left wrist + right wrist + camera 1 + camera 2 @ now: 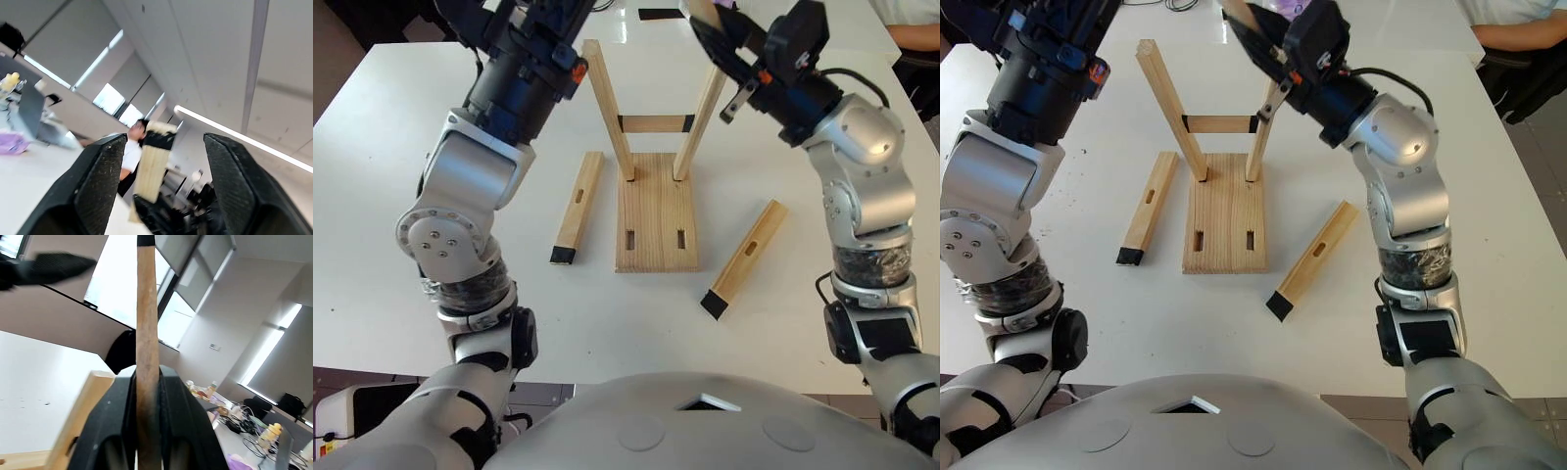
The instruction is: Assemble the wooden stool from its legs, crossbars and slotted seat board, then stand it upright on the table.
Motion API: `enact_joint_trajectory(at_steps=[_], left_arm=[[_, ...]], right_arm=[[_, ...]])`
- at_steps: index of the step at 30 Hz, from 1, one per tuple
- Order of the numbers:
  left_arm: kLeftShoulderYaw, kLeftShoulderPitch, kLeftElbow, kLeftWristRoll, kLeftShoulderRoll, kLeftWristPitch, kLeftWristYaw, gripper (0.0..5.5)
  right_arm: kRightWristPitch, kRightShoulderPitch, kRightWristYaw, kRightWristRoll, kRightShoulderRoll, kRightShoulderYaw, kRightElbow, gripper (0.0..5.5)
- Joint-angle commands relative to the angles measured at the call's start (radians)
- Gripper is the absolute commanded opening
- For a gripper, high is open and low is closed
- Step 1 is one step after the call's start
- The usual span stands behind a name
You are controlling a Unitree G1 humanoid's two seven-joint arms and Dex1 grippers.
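At the far end of the seat board (656, 211), which lies flat on the white table (401, 127), two legs stand in their slots: left standing leg (610, 108) and right standing leg (697, 122), joined by a fitted crossbar (651, 123). The near slots (630, 238) of the board are empty.

One loose leg (578, 206) lies just left of the board, roughly parallel to it. The other loose leg (744, 259) lies right of the board, angled, not touching it.

The right gripper (146, 382) is clamped on a black-tipped bar (145, 308) above the board's far right corner, close to the top of the right standing leg. With four legs accounted for, it is probably the second crossbar. The left gripper (164, 147) hangs above the board's far left side, fingers spread, nothing between them.

Progress is roughly half: one leg pair and crossbar are in. Left to do: two legs, the held bar, then flipping the stool upright.

Hard to tell:
- whether the standing legs are fully seated
- whether the held bar touches the right standing leg
- the bar's lower end, which is buried in the fingers; its top is cut off at the head views' edge
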Motion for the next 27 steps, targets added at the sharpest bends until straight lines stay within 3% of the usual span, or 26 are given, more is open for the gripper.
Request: enact_joint_trajectory(at_steps=[1,13,27], left_arm=[[-0.012,-0.011,0.018,-0.029,0.058,0.04,0.0,2.88],[-0.044,0.002,-0.007,-0.058,0.083,0.056,-0.075,2.88],[-0.05,0.018,0.011,0.008,0.097,0.051,-0.126,2.88]], right_arm=[[0.02,0.02,-0.008,-0.003,0.009,0.017,-0.048,0.42],[0.007,0.074,-0.042,-0.052,0.05,0.075,-0.054,0.42],[0.024,0.133,0.043,-0.003,0.022,0.078,-0.091,0.42]])
